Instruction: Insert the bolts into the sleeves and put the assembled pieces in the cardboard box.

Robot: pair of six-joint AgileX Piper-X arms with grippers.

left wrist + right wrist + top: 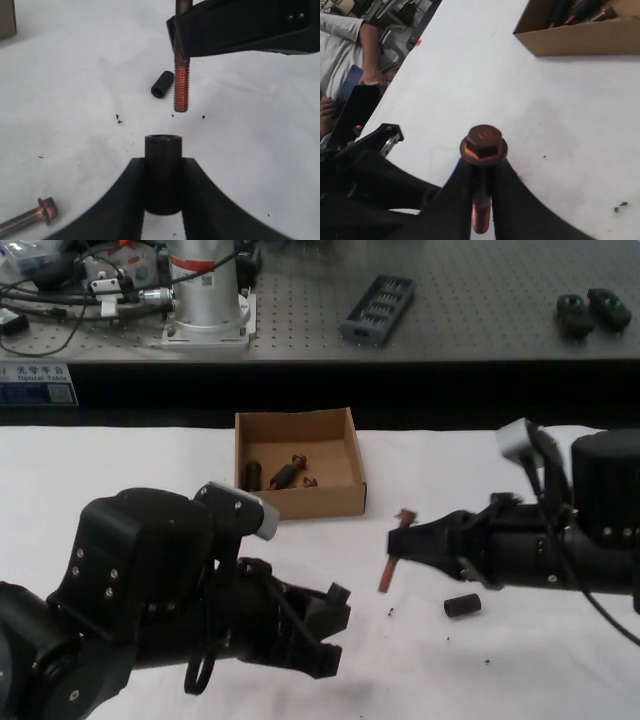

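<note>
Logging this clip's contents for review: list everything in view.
cardboard box: one, brown, on white cloth, far middle
assembled pieces: at least two, black and copper, inside the box
loose sleeve: one, black, lying on cloth
loose bolt: one, copper, lying on cloth
held sleeve: one, black, upright, gripped
held bolt: one, copper, threads down, tip apart from held sleeve
tray: one, grey, back table
left gripper: one, black, shut on held sleeve
right gripper: one, black, shut on held bolt

The bolt [181,85] is hanging near the sleeve [163,172]; another sleeve [162,84] is lying on the surface [150,465], cardboard box [310,502] behind.
</note>
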